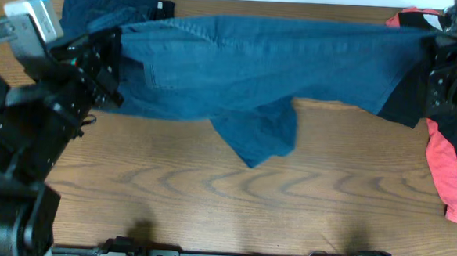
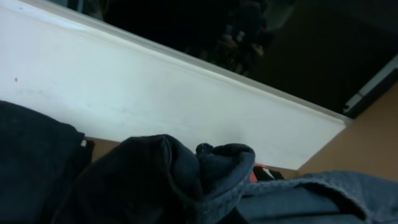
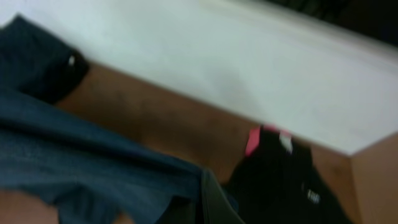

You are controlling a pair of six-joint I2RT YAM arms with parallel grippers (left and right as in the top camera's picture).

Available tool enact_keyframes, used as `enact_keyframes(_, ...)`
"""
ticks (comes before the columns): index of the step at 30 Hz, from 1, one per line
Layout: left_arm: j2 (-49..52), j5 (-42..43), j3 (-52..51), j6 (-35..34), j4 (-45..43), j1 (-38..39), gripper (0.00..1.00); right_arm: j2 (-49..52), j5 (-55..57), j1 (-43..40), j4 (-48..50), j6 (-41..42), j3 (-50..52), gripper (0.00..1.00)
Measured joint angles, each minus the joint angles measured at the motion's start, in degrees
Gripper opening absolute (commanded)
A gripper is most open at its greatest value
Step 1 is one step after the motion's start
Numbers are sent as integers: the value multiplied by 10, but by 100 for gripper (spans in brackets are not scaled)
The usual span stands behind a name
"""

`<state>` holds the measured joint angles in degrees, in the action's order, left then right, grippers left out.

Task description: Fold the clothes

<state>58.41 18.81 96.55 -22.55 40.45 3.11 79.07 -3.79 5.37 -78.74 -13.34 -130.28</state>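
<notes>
Two ends of the navy trousers [image 1: 279,60] are grasped by left pincer [image 1: 113,59] and right pincer [image 1: 433,59] along the table [image 1: 209,190]'s far edge; next we lay them flat.

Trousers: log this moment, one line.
trousers stretched between arms; left fingers shut on trousers; right fingers shut on trousers; fold not started

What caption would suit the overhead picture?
Left gripper and right gripper hold soft navy-blue trousers stretched across the brown wooden table.
</notes>
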Motion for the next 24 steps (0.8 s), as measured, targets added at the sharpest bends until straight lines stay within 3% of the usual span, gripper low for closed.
enact_keyframes(5,-59,13,-1,-2,31,3,6,-24,4,0,-77,27,-12,1)
enact_keyframes(13,-158,30,0,-2,54,4,6,-75,-1,0,-166,44,-114,1)
enact_keyframes(24,-124,35,0,-2,87,4,6,-61,23,0,-168,65,-154,1)
